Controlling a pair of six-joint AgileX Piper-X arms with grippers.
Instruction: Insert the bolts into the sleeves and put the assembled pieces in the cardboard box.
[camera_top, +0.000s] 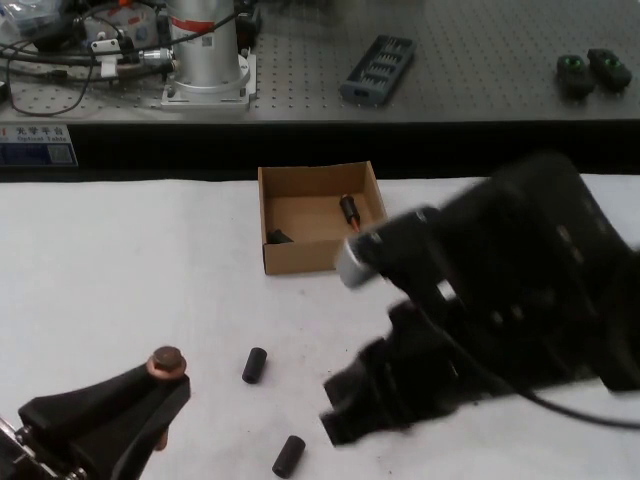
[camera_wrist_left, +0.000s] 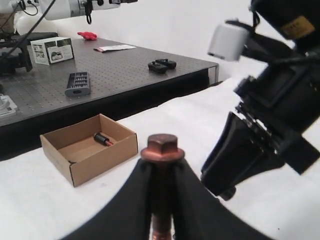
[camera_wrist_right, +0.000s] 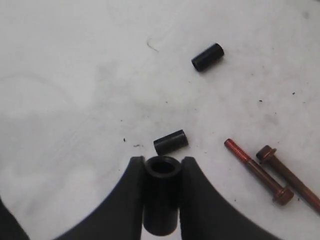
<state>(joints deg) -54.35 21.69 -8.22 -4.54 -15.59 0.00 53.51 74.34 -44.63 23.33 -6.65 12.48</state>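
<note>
The left gripper (camera_wrist_left: 160, 167) is clamped on a bolt (camera_wrist_left: 159, 148) at the near left, and the right gripper (camera_wrist_right: 162, 172) is clamped on a sleeve (camera_wrist_right: 161, 200). Insertion is the step in hand. The next move likely calls for lining shank with bore. The cardboard box (camera_top: 300, 258) sits farther back, holding 1 assembled piece (camera_top: 349, 208).

The left tool (camera_top: 162, 393) grips a bolt (camera_top: 167, 361); box (camera_top: 300, 257) seemingly holds assembly (camera_top: 349, 208).

In the high view my right arm (camera_top: 500, 300) is one dark blur. It covers the near right corner of the cardboard box (camera_top: 300, 258), and the sleeve (camera_wrist_right: 161, 200) in its jaws is lost in it. A dark piece (camera_top: 278, 237) inside the box is too small to name. The shank end of the held bolt (camera_wrist_left: 160, 148) and one loose bolt (camera_wrist_right: 292, 180) are cut off at picture edges.
</note>
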